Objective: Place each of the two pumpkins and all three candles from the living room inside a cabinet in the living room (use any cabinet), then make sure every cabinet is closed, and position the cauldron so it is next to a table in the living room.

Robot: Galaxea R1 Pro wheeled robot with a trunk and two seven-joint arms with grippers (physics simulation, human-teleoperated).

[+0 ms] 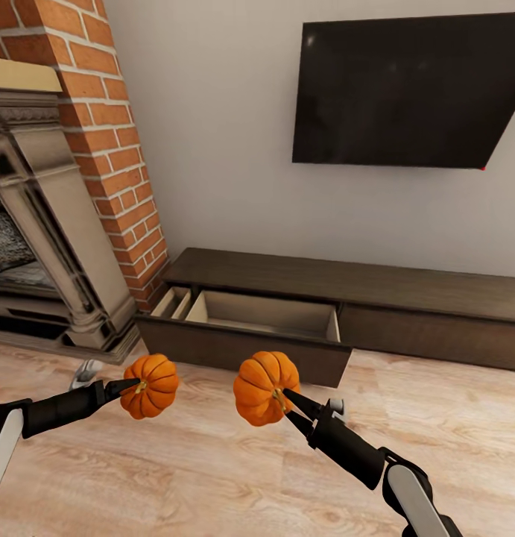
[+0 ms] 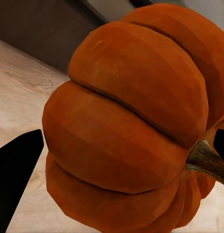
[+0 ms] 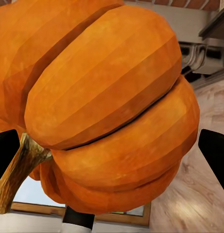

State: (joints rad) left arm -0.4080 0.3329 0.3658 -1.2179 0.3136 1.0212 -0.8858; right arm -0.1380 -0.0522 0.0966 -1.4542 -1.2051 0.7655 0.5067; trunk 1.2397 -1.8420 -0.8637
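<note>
I hold two ribbed orange pumpkins above the wood floor. My left gripper (image 1: 136, 386) is shut on the left pumpkin (image 1: 151, 385) at its stem side; up close that pumpkin (image 2: 126, 126) sits between dark fingers (image 2: 14, 179). My right gripper (image 1: 287, 406) is shut on the right pumpkin (image 1: 263, 388), seen large in the right wrist view (image 3: 107, 111) with a finger (image 3: 216, 150) beside it. Ahead stands the long dark-brown cabinet (image 1: 406, 287), its left drawer (image 1: 250, 328) pulled open with pale wood compartments showing inside. Both pumpkins hang just in front of that drawer.
A brick chimney (image 1: 108, 127) with a stone fireplace (image 1: 41, 246) stands at the left, close to the cabinet's end. A black TV (image 1: 406, 89) hangs on the pale wall above the cabinet. Light plank floor (image 1: 212, 477) spreads in front.
</note>
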